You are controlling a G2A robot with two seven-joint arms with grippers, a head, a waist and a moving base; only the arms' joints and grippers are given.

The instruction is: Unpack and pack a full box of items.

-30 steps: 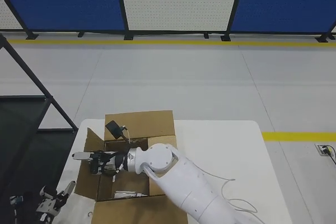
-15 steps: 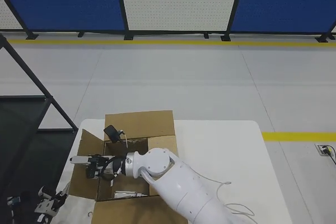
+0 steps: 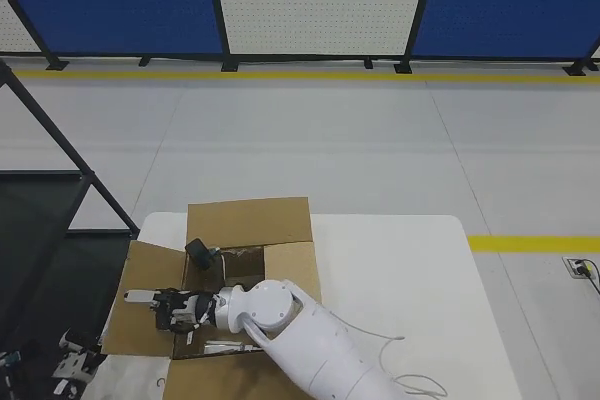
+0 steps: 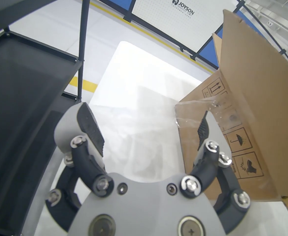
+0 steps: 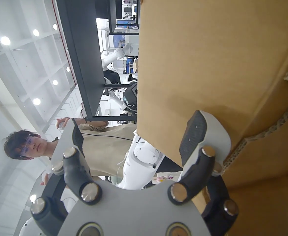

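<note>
The open cardboard box (image 3: 248, 220) stands on the left part of the white table (image 3: 400, 290). In the top view my right gripper (image 3: 140, 297) lies across the box's left flap (image 3: 138, 330), which is spread outward. In the right wrist view the right gripper (image 5: 134, 133) is open, and one finger (image 5: 195, 128) rests against the brown flap (image 5: 208, 50). My left gripper (image 4: 146, 126) is open and holds nothing, low beside the box's outer wall (image 4: 235, 128); it is also in the top view (image 3: 68, 362), off the table's left edge. My black right wrist camera with a cable is over the box's rear left corner.
A black metal rack (image 3: 40, 230) stands left of the table, close to the left gripper. A pale packet (image 3: 220, 348) lies in the box's near part. Clear tape (image 4: 190, 114) hangs from the box wall. The table's right half is bare but for a white cable.
My right gripper has moved left and pushed the left flap outward and flatter. The left gripper is still near the lower left corner. The right wrist camera has moved along with the right gripper.
</note>
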